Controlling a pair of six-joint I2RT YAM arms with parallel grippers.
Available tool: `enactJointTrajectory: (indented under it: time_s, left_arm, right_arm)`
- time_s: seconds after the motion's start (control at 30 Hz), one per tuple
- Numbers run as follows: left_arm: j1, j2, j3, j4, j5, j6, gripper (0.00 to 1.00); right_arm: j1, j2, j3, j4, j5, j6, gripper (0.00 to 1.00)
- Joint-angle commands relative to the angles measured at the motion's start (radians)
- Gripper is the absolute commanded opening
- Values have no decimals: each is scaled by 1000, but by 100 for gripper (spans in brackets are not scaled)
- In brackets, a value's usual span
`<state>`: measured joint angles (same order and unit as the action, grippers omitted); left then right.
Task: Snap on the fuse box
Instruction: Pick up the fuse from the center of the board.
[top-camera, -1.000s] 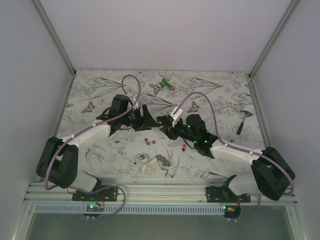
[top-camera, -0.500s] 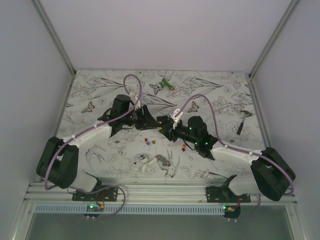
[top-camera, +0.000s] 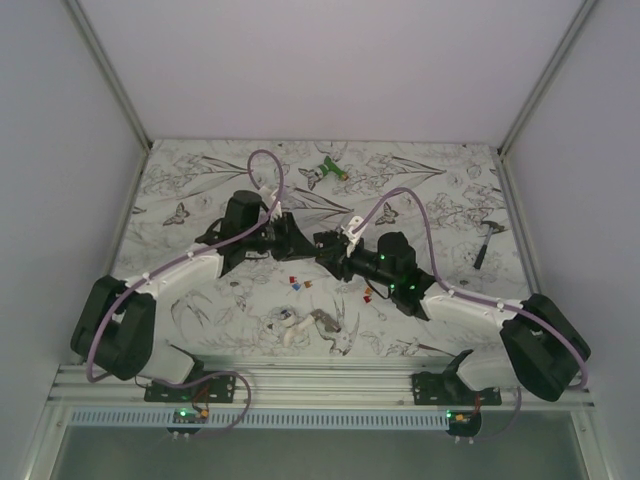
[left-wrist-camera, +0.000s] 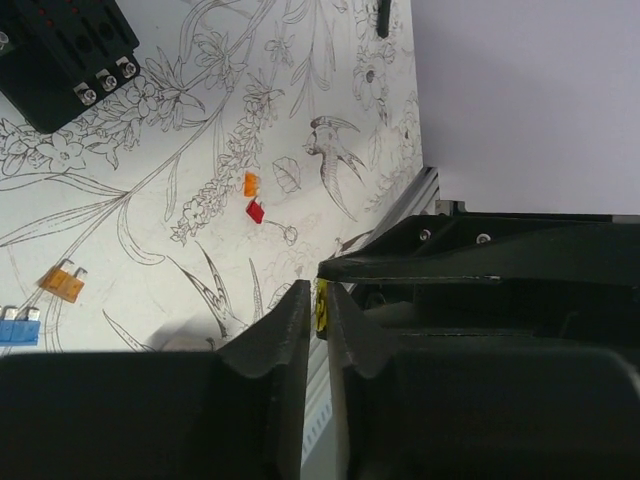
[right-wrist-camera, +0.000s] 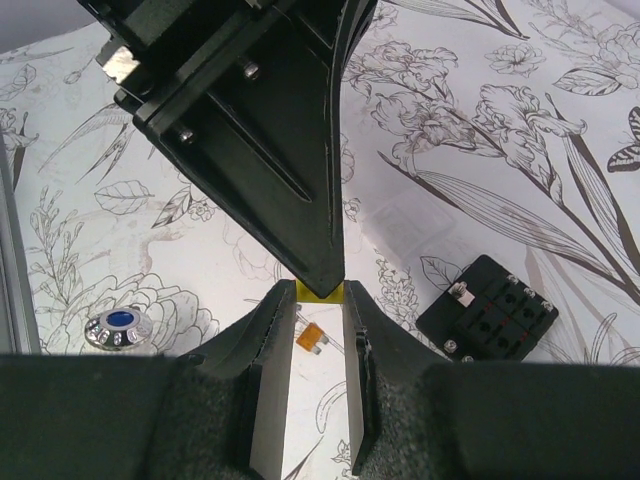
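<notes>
Meeting tip to tip over the middle of the white flower-printed table (top-camera: 430, 170), the two arms share one tiny thing. The left tool (left-wrist-camera: 319, 288) has its two black fingers drawn nearly together and clamped on a small yellow plastic fuse (left-wrist-camera: 321, 306). The right tool (right-wrist-camera: 320, 286) pinches the same yellow fuse from the opposite side, with its fingers set a little wider so that the fuse fills the gap between them. In each wrist view the other arm's tool shows as a black wedge whose point ends right at the fuse.

The small black square plastic fuse box (right-wrist-camera: 487, 310) lies flat on the table beside the right tool's fingers, its slotted face up, and neither tool touches it. In the left wrist view it sits in the top left corner, with a row of screws along one edge. From above I cannot tell it apart from the black tools.

A small orange fuse (left-wrist-camera: 251, 184) and a red fuse (left-wrist-camera: 256, 212) lie close together on the table. Another orange fuse (left-wrist-camera: 62, 282) and a blue fuse (left-wrist-camera: 18, 327) lie nearer the left tool. A green plastic object (top-camera: 325, 172) lies near the far edge, and a white-and-grey clump of small parts (top-camera: 300, 325) lies near the arm bases.
</notes>
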<state>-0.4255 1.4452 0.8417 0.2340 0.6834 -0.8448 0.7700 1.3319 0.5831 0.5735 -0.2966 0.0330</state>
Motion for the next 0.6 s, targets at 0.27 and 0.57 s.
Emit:
enactJointTrajectory:
  time_s: [0.27, 0.57]
  left_arm:
    - [-6, -88, -40, 23, -27, -29, 0]
    - [-7, -254, -106, 32, -282, -100, 0]
  right_arm:
    - [3, 31, 9, 107, -36, 61, 36]
    - [-55, -4, -38, 273, 2, 410, 47]
